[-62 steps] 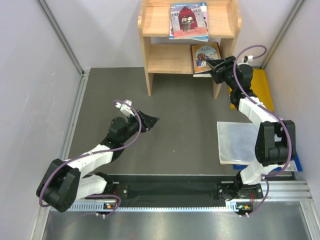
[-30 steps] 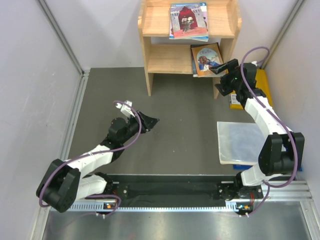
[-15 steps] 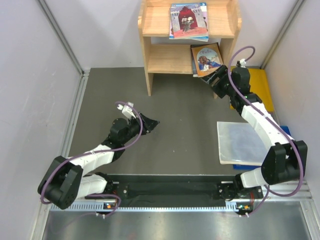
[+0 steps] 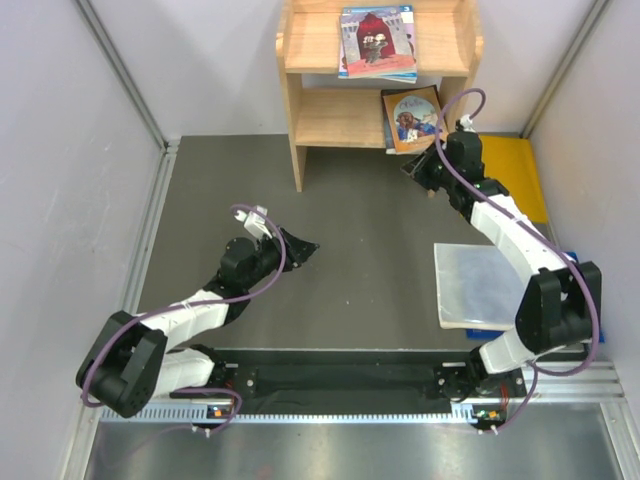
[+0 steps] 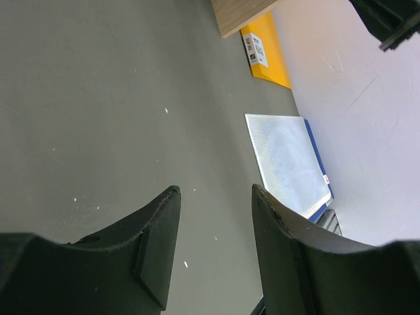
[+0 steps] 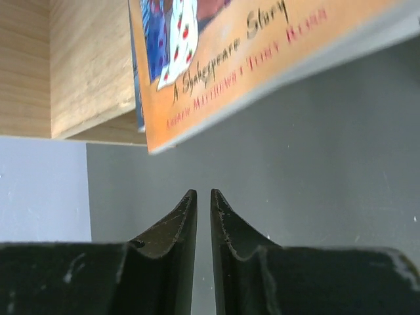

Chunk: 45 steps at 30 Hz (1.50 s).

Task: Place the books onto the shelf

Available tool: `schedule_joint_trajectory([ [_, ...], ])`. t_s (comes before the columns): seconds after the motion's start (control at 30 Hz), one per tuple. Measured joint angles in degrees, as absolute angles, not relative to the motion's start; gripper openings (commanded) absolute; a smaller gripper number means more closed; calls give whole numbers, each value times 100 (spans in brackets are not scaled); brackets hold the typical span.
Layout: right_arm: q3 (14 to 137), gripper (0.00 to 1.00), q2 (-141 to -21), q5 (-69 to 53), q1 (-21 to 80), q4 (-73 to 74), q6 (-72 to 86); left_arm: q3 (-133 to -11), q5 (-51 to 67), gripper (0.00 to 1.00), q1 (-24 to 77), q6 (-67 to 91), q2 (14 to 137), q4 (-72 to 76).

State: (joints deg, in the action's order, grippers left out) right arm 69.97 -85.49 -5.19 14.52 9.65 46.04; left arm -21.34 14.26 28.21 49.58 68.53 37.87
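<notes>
— How are the arms posed?

— The right arm point(image 4: 510, 230) is stretched far forward toward the shelf point(image 4: 330, 118), and its wrist is brought to the right front corner of the shelf. The left arm point(image 4: 190, 310) is laid low over the grey table point(image 4: 360, 260), reaching toward the middle.

— And the grippers?

— The right gripper point(image 4: 412, 167) is clenched. In its wrist view the two fingers are seen almost touching, with only a thin slit and nothing between them. The left gripper point(image 4: 303, 243) is released, and only bare table is seen between its fingers.

— Where are the books found?

— The orange book point(image 4: 412, 118) is lying on the lower tier, just beyond and above the right gripper, and is not touched by it. A stack of books point(image 4: 377, 42) is lying on the upper tier, further beyond that gripper.

— What is shown by one view only?

— In the right wrist view the corner of the orange book is seen projecting past the wooden edge, and "A Shakespeare Story" is read on its cover. In the left wrist view, ahead and to the right of the left gripper, the yellow folder point(image 5: 269, 49) and the ribbed clear sheet point(image 5: 285, 161) are shown, with a blue edge under the sheet.
</notes>
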Motion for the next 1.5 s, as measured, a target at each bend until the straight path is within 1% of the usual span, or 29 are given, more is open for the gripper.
schedule_joint_trajectory([
  [0.47,8278,14,-9673,-390,1577,1052,4536,-2086,1420,52,2821,4956,6838,3787],
  [0.73,8409,13,-9815,-368,1636,1111,4541,-2086,1404,52,2821,4947,6772,3767],
  [0.87,8128,12,-9629,-290,1671,1160,4501,-2084,1404,52,2821,4945,6772,3765],
  [1.03,7636,11,-8858,-130,1839,1505,4193,-2045,1404,52,2821,4934,6772,3765],
  [1.17,7592,3,-8158,21,2279,1621,3559,-2040,1404,52,2821,4910,6772,3754],
  [1.23,7854,0,-7957,128,2550,1815,3164,-2040,1406,52,2821,4897,6775,3750],
  [1.3,8374,0,-7977,198,2722,2005,2805,-2040,1409,52,2821,4888,6777,3747],
  [1.5,10499,0,-8783,357,2751,2587,1986,-2040,1406,52,2821,4884,6777,3747],
])
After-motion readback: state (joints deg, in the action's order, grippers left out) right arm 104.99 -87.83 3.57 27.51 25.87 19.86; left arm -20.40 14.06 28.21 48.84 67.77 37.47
